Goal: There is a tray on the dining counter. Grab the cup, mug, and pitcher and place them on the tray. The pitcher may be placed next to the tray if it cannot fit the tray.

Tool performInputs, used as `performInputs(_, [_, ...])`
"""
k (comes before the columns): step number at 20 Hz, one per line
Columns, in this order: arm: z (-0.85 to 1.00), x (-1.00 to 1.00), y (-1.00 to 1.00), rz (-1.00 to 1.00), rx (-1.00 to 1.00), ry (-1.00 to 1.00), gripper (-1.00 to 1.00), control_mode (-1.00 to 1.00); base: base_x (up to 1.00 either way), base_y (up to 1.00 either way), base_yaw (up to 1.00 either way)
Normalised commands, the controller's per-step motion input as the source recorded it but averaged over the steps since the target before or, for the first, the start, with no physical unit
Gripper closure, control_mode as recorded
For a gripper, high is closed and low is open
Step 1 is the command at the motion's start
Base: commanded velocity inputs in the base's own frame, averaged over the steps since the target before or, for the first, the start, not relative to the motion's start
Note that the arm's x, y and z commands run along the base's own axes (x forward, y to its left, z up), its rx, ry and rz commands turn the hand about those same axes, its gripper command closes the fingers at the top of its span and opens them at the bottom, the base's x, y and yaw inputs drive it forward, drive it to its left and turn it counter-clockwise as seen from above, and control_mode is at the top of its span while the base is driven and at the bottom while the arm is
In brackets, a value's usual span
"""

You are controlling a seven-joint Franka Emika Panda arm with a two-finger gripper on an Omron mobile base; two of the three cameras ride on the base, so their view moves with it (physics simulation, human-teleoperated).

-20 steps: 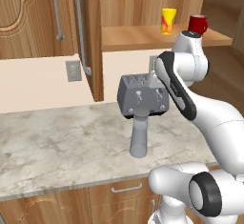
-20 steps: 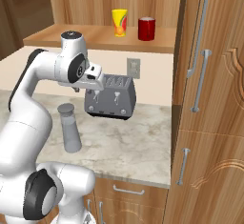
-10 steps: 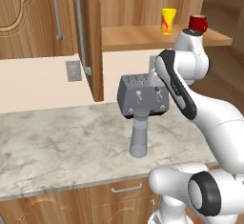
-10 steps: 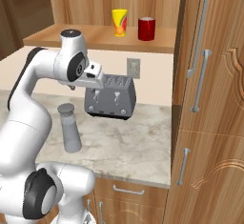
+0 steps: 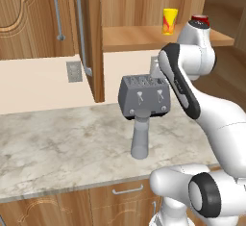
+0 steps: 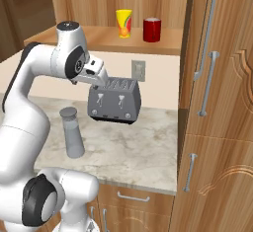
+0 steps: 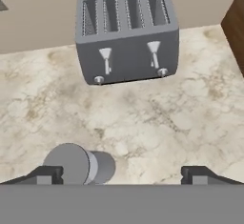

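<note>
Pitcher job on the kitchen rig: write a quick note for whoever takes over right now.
Pincer: open, empty, above the marble worktop.
Tall grey cylindrical pitcher: upright on the worktop in front of the boxy grey toaster, just inside the pincer's left finger in the hand view.
Small yellow cup and red mug: on the wooden shelf behind.
Done: nothing grasped.
Left: grab all three, carry them to the tray.

The tool [image 7: 122,174] hangs above the counter [image 7: 157,123], looking down on it. The pitcher [image 7: 78,163] stands upright just beside the tool's left fingertip, toward its near side. The toaster [image 7: 127,37] sits farther out ahead of the tool, against the wall. Higher and beyond, on the shelf [image 6: 99,36], the cup [image 6: 123,23] stands left of the mug [image 6: 151,29], close together.
</note>
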Motion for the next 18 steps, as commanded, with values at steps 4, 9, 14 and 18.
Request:
performInputs(4, [0.17, 0.00, 0.00, -0.21, 0.10, -0.08, -1.00, -1.00, 0.00, 0.00, 0.00])
performInputs(9, [0.16, -0.03, -0.08, -0.17, 0.14, -0.06, -1.00, -1.00, 0.00, 0.00, 0.00])
performInputs(14, [0.22, -0.03, -0.09, -0.21, 0.19, -0.07, -1.00, -1.00, 0.00, 0.00, 0.00])
performInputs(18, [0.31, 0.00, -0.13, -0.20, 0.18, 0.00, -1.00, -1.00, 0.00, 0.00, 0.00])
